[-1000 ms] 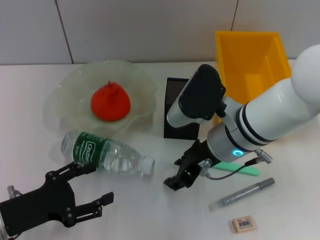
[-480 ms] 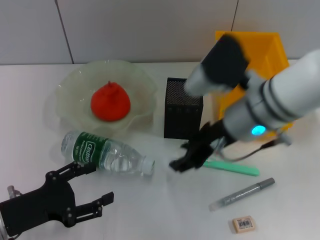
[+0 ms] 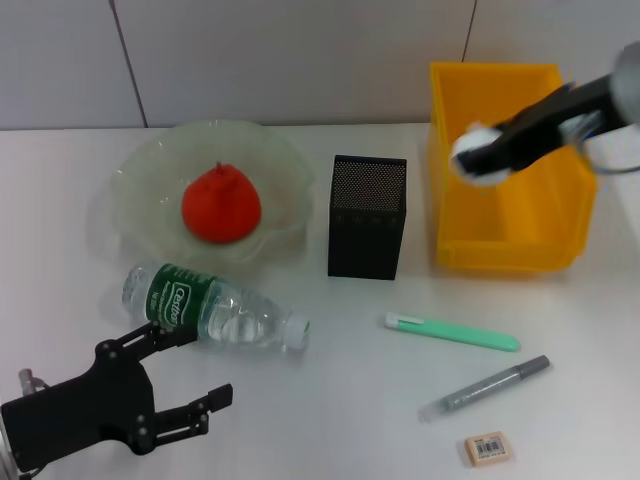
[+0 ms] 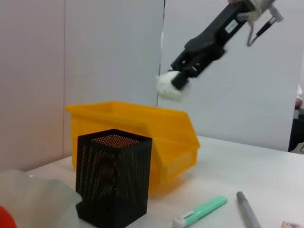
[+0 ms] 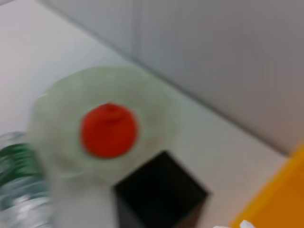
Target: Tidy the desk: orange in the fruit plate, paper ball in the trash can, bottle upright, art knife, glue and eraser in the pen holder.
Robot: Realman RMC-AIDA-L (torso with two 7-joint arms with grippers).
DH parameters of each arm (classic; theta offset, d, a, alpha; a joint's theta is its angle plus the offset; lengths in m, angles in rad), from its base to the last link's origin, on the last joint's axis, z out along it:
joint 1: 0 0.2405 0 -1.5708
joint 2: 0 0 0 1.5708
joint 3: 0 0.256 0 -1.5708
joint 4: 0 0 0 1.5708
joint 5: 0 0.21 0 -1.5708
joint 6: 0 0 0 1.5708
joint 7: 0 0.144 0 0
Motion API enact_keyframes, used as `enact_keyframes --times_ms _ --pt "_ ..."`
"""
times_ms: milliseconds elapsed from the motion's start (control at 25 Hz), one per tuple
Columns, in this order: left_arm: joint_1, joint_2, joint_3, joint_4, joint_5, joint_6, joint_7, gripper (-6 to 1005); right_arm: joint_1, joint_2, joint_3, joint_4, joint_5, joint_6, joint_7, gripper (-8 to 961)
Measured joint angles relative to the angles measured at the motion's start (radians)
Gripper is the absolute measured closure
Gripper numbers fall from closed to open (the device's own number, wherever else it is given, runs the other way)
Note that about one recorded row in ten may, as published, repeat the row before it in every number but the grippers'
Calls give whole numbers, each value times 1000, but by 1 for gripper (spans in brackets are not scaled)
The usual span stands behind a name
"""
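A: Where are you holding the paper ball?

B: Your right gripper is clamping it in its jaws, above the trash can. It's looking light and crushable, so a gentle pinch is enough.

A: And the left gripper?

B: It's idling with jaws apart beside one bottle. You're seeing one ball, one orange, one eraser.
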Motion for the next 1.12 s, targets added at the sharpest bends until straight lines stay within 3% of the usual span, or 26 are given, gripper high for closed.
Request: enact_keyframes --times_ms 280,440,640,1000,1120 --pt "-3 0 0 0 0 7 1 183 -16 -1 43 -70 -62 132 -22 416" --pt "-3 0 0 0 0 24 1 184 -3 -2 29 -224 -100 286 -28 403" --pt "-3 1 0 0 1 29 1 186 -2 -1 19 -305 -88 397 -46 386" --pt "0 1 0 0 1 42 1 189 -9 2 -6 -323 -88 429 -40 355" --pt "0 1 0 3 1 46 0 190 -31 3 -11 -281 -62 418 -42 237"
